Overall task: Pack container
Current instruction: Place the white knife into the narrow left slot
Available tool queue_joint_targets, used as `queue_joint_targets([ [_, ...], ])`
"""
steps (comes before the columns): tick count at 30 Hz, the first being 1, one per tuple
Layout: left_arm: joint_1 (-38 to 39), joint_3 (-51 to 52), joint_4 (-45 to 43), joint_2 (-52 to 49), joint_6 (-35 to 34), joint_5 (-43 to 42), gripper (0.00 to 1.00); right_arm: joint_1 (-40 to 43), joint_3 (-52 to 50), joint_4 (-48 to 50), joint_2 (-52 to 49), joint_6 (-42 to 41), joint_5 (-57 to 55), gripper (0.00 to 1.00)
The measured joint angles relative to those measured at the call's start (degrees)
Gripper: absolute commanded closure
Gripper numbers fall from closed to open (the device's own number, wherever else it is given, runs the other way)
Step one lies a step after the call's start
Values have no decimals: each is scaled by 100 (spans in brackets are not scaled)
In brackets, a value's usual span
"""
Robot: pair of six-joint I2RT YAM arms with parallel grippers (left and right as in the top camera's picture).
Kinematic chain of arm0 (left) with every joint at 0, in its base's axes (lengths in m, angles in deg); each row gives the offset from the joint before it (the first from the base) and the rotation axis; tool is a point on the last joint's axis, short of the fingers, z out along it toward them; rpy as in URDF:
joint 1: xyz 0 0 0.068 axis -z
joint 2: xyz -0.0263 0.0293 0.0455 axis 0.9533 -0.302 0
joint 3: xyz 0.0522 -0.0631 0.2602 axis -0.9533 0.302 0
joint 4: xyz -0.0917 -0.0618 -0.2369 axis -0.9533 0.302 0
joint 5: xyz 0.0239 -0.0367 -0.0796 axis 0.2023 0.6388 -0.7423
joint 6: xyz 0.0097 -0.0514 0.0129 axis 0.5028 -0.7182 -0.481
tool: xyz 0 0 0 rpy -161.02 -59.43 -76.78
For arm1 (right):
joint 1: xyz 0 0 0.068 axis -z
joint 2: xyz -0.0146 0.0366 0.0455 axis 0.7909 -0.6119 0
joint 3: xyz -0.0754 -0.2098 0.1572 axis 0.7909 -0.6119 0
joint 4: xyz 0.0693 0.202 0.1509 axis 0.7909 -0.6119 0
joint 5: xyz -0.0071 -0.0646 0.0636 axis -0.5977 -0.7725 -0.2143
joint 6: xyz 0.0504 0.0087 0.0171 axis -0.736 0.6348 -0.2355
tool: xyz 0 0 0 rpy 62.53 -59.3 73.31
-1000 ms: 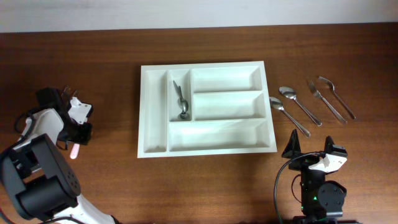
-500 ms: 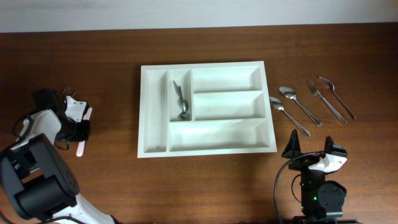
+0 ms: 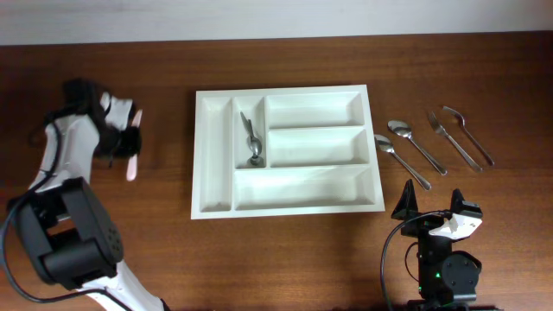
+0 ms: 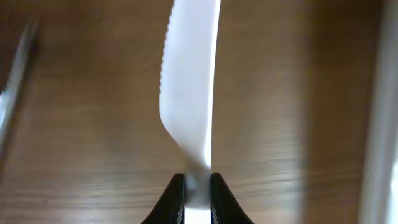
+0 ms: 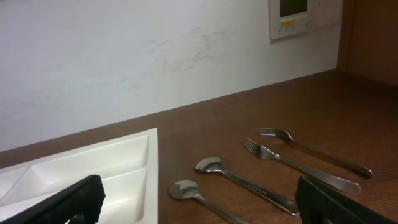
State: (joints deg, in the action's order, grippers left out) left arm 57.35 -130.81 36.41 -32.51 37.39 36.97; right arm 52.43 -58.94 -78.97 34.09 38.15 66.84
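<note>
Lifting white knife (image 4: 188, 93), left gripper (image 4: 198, 183)

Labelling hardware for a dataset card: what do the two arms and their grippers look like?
Left arm: white links, black joints, black cable alongside, black cylindrical base. Left gripper: slim black fingers. Right arm: black body, small green light, white cover; right gripper: black pointed fingers.
</note>
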Motion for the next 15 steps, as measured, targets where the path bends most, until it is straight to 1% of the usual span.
queue_joint_targets([
  [2,391,-413,341,0,-284,-7,98,0,0,-2,0,0,-2,1],
  [5,870,-662,540,0,-678,-17,98,0,0,-2,0,-2,0,1],
  [10,1768,-706,654,0,-1314,-42,98,0,0,0,0,0,0,1],
  [15,2238,-706,656,0,-1843,-59,98,0,0,0,0,-2,0,1],
])
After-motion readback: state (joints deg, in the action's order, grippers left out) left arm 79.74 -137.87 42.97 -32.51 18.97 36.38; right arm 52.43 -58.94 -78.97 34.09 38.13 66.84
